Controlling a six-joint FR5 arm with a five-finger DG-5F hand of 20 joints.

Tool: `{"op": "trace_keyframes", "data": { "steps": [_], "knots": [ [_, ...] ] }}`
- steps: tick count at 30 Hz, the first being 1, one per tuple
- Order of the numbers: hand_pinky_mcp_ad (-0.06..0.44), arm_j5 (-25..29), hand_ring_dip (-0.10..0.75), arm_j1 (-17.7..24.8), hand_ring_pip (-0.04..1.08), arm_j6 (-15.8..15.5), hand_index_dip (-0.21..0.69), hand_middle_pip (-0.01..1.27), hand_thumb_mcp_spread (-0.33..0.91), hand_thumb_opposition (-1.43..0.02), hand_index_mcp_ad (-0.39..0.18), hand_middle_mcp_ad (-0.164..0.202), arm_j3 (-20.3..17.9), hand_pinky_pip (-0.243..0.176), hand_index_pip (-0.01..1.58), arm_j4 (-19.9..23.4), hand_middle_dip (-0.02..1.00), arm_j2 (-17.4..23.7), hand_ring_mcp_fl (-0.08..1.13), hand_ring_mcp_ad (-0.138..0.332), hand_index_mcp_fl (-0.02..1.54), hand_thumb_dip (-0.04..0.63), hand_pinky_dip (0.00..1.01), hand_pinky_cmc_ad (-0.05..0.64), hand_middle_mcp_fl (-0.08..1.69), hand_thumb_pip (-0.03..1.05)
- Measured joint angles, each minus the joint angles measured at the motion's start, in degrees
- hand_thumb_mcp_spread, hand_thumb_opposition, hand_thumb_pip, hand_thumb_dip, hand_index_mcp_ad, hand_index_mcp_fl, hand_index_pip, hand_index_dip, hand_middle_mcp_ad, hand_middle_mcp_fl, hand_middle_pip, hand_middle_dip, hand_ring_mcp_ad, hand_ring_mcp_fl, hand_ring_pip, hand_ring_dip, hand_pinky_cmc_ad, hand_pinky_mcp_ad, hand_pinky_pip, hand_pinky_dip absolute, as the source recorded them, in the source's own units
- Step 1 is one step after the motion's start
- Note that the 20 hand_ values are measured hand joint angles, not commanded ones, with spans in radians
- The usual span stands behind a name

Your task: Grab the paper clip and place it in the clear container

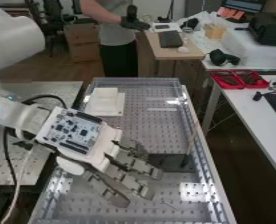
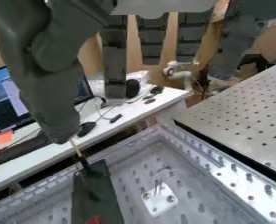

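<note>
Relaxed and fairly straight, with nothing held, the hand hangs over the clear-walled tray. We take the fine wire shape on the tray floor for the paper clip; it lies just past the fingertips, towards the bench's near end, its long axis unclear to us. What sits at the far end is a white block, not the clear container; we'd go nearward for the pinch, then on to the container.
</note>
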Motion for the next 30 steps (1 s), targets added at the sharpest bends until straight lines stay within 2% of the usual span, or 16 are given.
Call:
{"op": "trace_keyframes", "data": {
  "steps": [8, 12, 14, 19, 30],
  "knots": [
    [0.314, -5.3, 0.124, -3.5, 0.10, 0.0, -0.007, 0.14, 0.34, -0.79, -0.096, 0.075, 3.5, -0.094, 1.20, 0.8, 0.19, -4.8, 0.00, 0.164, 0.07, 0.188, 0.50, 0.361, 0.00, 0.64],
    [0.314, -7.3, 0.124, -4.4, 0.09, -0.3, 0.037, 0.14, 0.33, -0.79, -0.101, 0.077, 4.9, -0.094, 1.32, 1.3, 0.19, -6.4, 0.00, 0.166, 0.07, 0.206, 0.48, 0.361, -0.01, 0.64],
    [0.314, -8.0, 0.124, -4.7, 0.09, -0.6, 0.051, 0.14, 0.36, -0.80, -0.101, 0.077, 5.6, -0.094, 1.36, 1.4, 0.19, -7.2, 0.00, 0.166, 0.07, 0.206, 0.48, 0.361, 0.00, 0.64],
    [0.314, -10.3, 0.124, -5.3, 0.09, -2.3, 0.066, 0.14, 0.36, -0.80, -0.101, 0.077, 8.0, -0.094, 1.43, 1.3, 0.19, -9.8, 0.00, 0.166, 0.09, 0.206, 0.47, 0.361, -0.01, 0.64],
    [0.311, -14.8, 0.124, -6.2, 0.09, -5.6, 0.080, 0.14, 0.39, -0.81, -0.120, 0.077, 12.3, -0.094, 1.46, 1.6, 0.19, -14.3, 0.00, 0.166, 0.13, 0.222, 0.43, 0.360, -0.01, 0.64]
  ]
}}
